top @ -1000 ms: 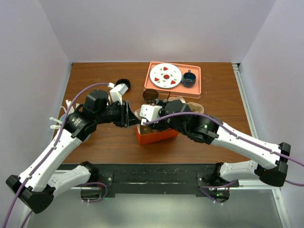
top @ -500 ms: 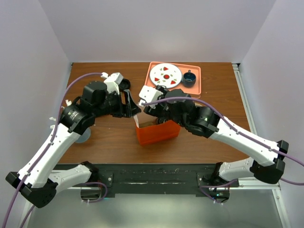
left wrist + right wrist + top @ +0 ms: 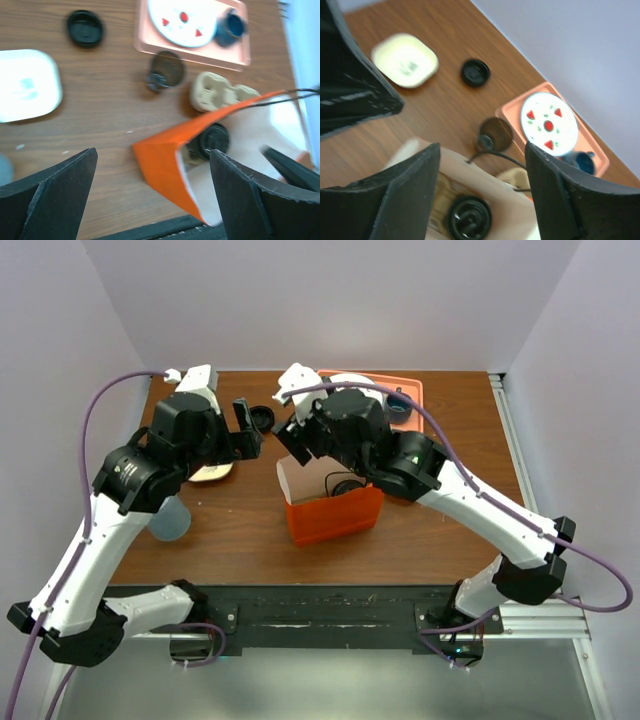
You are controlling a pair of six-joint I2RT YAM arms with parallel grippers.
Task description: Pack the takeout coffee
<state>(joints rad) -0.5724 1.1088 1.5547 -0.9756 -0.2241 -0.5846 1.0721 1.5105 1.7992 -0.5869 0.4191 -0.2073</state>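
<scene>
Left gripper (image 3: 245, 428) has opened, backed off orange bag (image 3: 335, 518)

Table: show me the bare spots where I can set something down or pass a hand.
Free: the wood between dish, lid and bag; also the strip right of the tray, out to the table's right edge, partly under the right arm. Crowded: between tray and bag, where a brown disc and a carrier lie.
</scene>
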